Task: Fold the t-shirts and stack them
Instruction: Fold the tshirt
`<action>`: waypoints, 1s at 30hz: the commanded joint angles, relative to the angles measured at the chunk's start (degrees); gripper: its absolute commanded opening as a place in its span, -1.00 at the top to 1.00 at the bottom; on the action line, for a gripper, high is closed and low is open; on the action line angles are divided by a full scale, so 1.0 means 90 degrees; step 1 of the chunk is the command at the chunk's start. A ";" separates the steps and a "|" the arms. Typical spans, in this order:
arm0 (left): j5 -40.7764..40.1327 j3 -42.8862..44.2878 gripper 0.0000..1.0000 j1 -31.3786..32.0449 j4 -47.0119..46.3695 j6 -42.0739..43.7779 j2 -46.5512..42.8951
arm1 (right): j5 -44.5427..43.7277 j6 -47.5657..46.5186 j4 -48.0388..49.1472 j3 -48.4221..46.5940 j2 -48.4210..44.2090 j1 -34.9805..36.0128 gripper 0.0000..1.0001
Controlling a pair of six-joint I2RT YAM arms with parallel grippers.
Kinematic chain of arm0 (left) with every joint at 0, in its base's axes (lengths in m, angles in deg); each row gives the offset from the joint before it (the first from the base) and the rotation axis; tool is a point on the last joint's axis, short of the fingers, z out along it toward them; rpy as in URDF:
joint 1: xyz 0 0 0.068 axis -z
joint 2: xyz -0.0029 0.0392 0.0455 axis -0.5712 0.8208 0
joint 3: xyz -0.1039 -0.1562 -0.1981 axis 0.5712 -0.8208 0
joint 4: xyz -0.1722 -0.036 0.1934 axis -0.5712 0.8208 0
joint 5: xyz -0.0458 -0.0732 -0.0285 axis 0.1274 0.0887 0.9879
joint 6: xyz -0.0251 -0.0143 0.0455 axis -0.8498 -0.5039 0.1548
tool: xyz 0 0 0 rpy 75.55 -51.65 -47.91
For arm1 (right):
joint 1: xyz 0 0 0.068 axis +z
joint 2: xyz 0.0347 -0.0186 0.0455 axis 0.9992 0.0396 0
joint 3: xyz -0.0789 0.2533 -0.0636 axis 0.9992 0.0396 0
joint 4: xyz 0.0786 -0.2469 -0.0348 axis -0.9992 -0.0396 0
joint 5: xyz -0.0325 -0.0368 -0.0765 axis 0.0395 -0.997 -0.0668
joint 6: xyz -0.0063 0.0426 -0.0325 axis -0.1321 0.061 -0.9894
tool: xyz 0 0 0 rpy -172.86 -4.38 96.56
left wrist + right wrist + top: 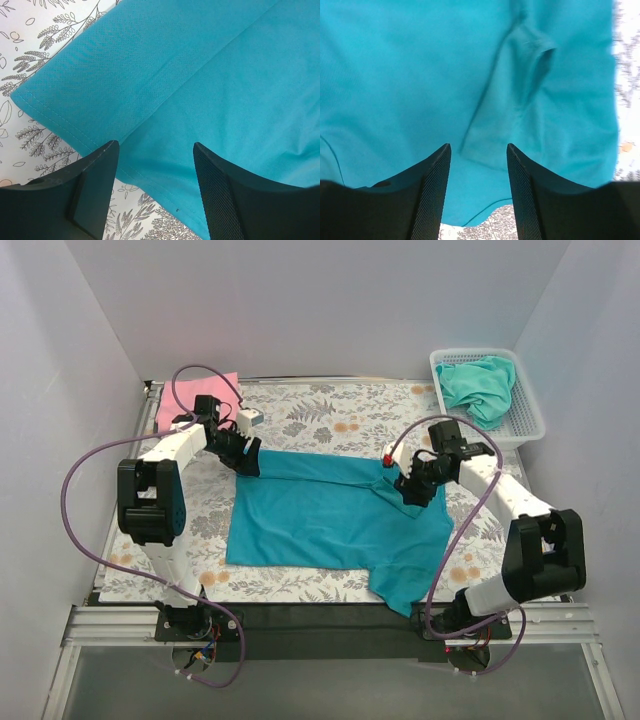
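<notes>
A deep teal-blue t-shirt (pixel 330 515) lies spread on the floral table cover, partly folded along its far edge; one part hangs toward the front right. My left gripper (pixel 247 458) is open just above the shirt's far left corner; in the left wrist view its fingers straddle the hemmed edge (pixel 150 175). My right gripper (pixel 413 490) is open over the shirt's right part; the right wrist view shows a folded sleeve (pixel 505 115) between its fingers. A pink t-shirt (pixel 190 398) lies folded at the far left. An aqua-green t-shirt (pixel 482 385) lies crumpled in the basket.
A white mesh basket (pixel 529 410) stands at the far right corner. Purple cables loop from both arms. White walls enclose the table on three sides. The floral cover (pixel 330 415) shows bare behind the shirt.
</notes>
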 commanded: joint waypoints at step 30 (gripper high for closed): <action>0.0089 0.0145 -0.13 0.0001 -0.0255 -0.0151 -0.0245 | 0.1453 0.2526 -0.1322 -0.2398 0.3025 0.0270 0.35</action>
